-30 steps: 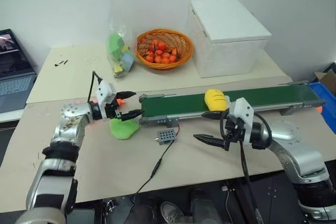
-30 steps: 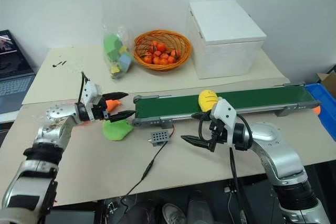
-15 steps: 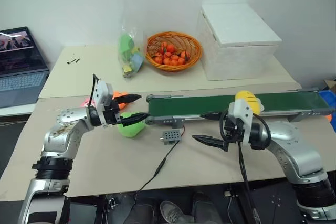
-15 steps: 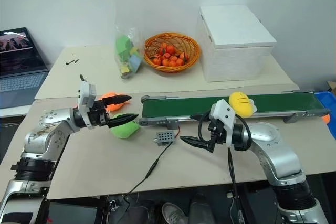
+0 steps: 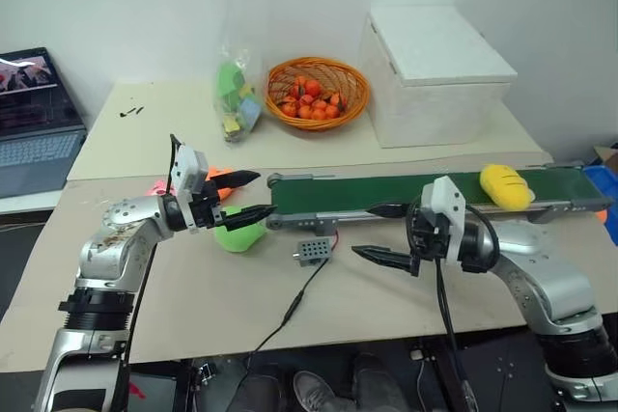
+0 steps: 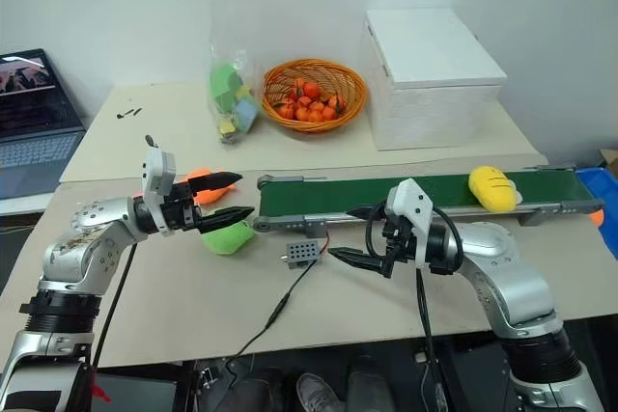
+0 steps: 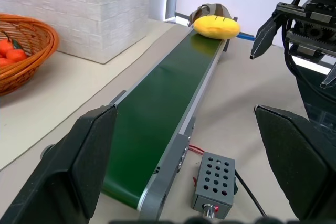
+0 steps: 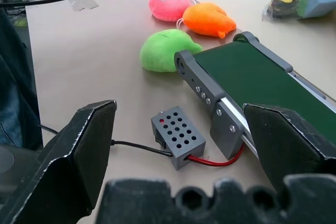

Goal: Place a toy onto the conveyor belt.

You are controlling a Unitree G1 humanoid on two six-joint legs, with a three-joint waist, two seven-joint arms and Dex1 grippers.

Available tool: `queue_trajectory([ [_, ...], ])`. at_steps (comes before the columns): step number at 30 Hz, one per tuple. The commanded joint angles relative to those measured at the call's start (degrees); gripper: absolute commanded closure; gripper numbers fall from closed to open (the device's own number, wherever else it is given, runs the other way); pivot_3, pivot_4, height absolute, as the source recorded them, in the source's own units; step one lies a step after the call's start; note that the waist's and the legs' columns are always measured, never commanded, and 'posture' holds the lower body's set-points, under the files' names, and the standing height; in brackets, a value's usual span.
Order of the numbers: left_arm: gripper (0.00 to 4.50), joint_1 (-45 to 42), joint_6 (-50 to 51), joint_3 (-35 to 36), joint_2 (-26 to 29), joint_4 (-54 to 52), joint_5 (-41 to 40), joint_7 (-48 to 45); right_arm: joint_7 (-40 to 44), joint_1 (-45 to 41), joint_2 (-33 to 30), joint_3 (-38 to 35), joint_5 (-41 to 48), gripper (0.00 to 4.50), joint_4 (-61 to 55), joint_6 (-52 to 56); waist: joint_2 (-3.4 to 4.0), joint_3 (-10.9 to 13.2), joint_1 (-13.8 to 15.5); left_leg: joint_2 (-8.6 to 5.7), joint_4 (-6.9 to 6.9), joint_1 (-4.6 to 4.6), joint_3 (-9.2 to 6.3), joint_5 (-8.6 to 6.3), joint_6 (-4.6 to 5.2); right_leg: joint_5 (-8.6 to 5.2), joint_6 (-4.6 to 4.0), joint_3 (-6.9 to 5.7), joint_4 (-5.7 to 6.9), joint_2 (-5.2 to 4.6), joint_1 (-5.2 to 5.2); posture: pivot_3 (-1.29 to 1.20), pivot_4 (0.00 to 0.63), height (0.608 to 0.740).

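Both jaws are open and hold nothing. The left gripper (image 5: 239, 198) hangs at the near-left end of the conveyor belt (image 5: 386, 192); the right gripper (image 5: 379, 232) hangs just in front of the belt's middle. One yellow toy (image 5: 506, 185) lies on the belt near its right end; it is oval, soft, bright yellow with dark short stripes. Beside the left end lie three other plush toys: one green (image 8: 165, 50), one orange (image 8: 209, 19), one pink (image 8: 167, 4). One grey box (image 5: 313, 252) with a cable rests on the surface (image 5: 193, 296).
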Motion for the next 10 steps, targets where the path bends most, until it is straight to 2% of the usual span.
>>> queue_trajectory([
  [1, 0.05, -0.6, -0.2, 0.9, -0.1, -1.4, -0.1, 0.0, 0.2, -1.0, -0.4, -0.8, 1.0, 0.00, -1.7, 0.0, 0.01, 0.0, 0.4, 0.45, -0.01, -0.02, 0.45, 0.07, -0.12, -0.01, 0.01, -0.25, -0.02, -0.14, 0.04, 0.00, 0.150, 0.740],
  [2, 0.05, -0.6, -0.1, 0.9, -0.1, -1.4, -0.1, 0.0, 0.2, -1.0, -0.4, -0.8, 1.0, 0.00, -1.7, 0.0, 0.02, 0.0, 0.5, 0.72, 0.00, -0.06, 0.86, 0.04, -0.15, 0.01, -0.02, -0.31, -0.08, 0.00, 0.06, 0.00, 0.150, 0.740],
  [10, 0.05, -0.5, -0.6, 0.6, 0.1, -1.2, 1.0, 0.3, 0.1, -1.3, -0.1, -0.3, 0.9, 0.00, -1.6, -0.1, 0.01, 0.0, 0.7, 0.71, 0.07, -0.09, 0.92, -0.07, 0.04, 0.01, -0.02, -0.36, -0.07, 0.00, 0.17, 0.00, 0.150, 0.740],
])
